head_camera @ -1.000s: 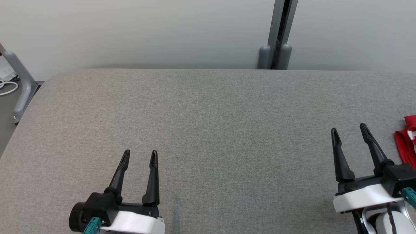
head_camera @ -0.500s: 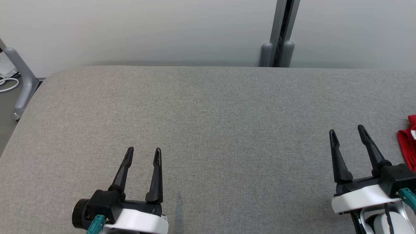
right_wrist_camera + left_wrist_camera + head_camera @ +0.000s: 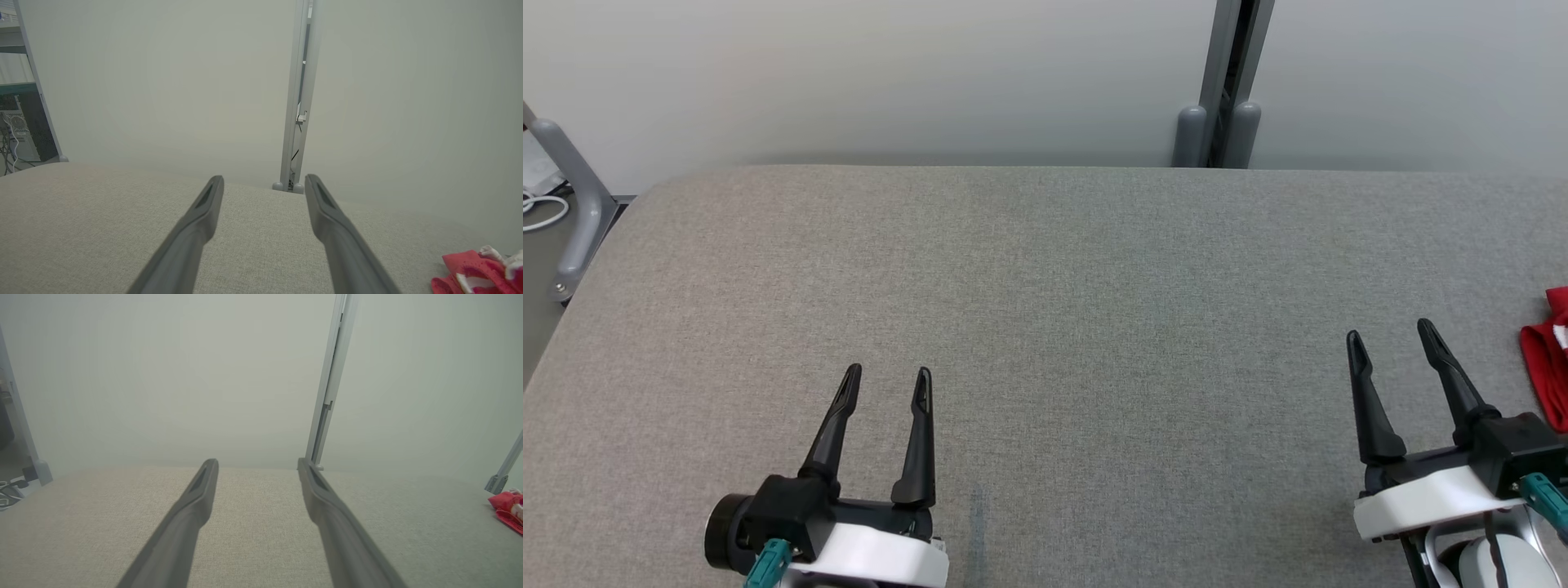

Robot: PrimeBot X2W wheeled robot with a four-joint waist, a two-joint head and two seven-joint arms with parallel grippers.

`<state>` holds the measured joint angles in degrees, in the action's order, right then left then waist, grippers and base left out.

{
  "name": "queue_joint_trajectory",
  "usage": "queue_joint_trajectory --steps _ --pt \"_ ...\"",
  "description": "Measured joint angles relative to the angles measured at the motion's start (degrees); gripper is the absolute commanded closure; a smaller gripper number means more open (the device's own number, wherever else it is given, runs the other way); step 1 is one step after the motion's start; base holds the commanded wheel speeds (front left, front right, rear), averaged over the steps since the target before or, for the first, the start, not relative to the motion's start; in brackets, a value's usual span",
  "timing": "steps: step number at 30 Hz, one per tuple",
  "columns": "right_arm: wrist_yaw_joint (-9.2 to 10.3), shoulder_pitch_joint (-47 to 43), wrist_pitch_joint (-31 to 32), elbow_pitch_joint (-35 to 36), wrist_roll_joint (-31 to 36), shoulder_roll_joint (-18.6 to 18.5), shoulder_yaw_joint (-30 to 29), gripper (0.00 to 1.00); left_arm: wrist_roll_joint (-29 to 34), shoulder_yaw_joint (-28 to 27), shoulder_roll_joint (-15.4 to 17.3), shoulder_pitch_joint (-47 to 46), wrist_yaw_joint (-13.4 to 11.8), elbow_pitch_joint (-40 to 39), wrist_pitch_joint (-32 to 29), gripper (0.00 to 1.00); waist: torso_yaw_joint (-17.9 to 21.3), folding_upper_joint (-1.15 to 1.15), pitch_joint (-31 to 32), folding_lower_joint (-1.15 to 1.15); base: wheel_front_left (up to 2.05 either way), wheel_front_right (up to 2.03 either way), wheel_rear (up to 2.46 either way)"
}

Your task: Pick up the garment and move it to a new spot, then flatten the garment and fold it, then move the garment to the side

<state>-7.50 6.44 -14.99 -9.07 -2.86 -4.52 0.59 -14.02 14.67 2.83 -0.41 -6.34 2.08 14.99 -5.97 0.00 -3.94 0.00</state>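
A red garment (image 3: 1547, 359) with white trim lies crumpled at the far right edge of the grey padded table (image 3: 1045, 310), cut off by the head view's border. It also shows as a red and white heap (image 3: 478, 273) low on the right in the right wrist view, and far right as a small bundle (image 3: 508, 504) in the left wrist view. My right gripper (image 3: 1388, 335) stands open just left of the garment, apart from it. My left gripper (image 3: 886, 376) is open over the table's near left, holding nothing.
A pale wall runs behind the table, with a grey vertical post (image 3: 1217, 90) at the back right. A grey frame leg (image 3: 572, 212) and white cables (image 3: 539, 214) stand off the table's left end. Shelving with equipment (image 3: 20, 118) shows far left.
The head camera has tilted and shifted slightly, so the garment sits further off the right border. Both grippers keep their open stance and hold nothing.
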Motion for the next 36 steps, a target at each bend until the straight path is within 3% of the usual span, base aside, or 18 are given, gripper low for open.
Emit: queue_joint_trajectory --steps 4,7,17,24,25,30,36 --pt "0.00 0.0 0.0 -0.5 0.3 -0.2 0.1 0.00 -0.2 0.0 0.0 0.0 0.3 -0.7 0.0 0.00 0.0 0.00 0.0 0.00 0.00 0.00 0.00" --pt "0.00 0.0 0.0 -1.0 0.4 -0.3 0.3 0.00 -1.4 0.6 -0.1 0.1 2.9 -1.1 0.0 0.00 -0.1 0.00 0.1 0.00 0.00 0.00 0.00" --pt "0.00 0.0 0.0 -1.7 0.5 -0.4 0.6 0.00 -5.3 -1.4 0.0 0.8 5.3 -0.5 0.0 0.00 0.0 0.00 -0.1 0.00 0.00 0.00 0.00" --pt "0.00 0.1 0.0 -1.8 0.5 -0.6 0.6 0.00 -7.3 -3.1 0.0 0.9 5.3 -0.1 0.0 0.00 -0.1 0.00 -0.3 0.00 0.00 0.00 0.00" --pt "0.00 0.1 0.0 -1.7 0.5 -0.6 0.6 1.00 -7.7 -3.2 0.0 0.9 5.3 -0.1 0.0 1.00 -0.2 0.00 -0.3 0.00 0.00 0.00 0.00" --pt "0.00 -1.3 0.4 -4.1 0.0 0.1 0.5 1.00 -8.0 -2.8 -0.1 2.4 5.3 2.2 -0.4 1.00 -0.1 0.00 -0.3 0.00 0.00 0.00 0.00" --pt "0.00 -1.3 2.9 -4.5 -6.8 0.3 -1.8 1.00 -14.0 -2.8 -0.1 2.1 5.5 3.7 -1.8 1.00 0.2 0.00 -0.1 0.00 0.00 0.00 0.00"
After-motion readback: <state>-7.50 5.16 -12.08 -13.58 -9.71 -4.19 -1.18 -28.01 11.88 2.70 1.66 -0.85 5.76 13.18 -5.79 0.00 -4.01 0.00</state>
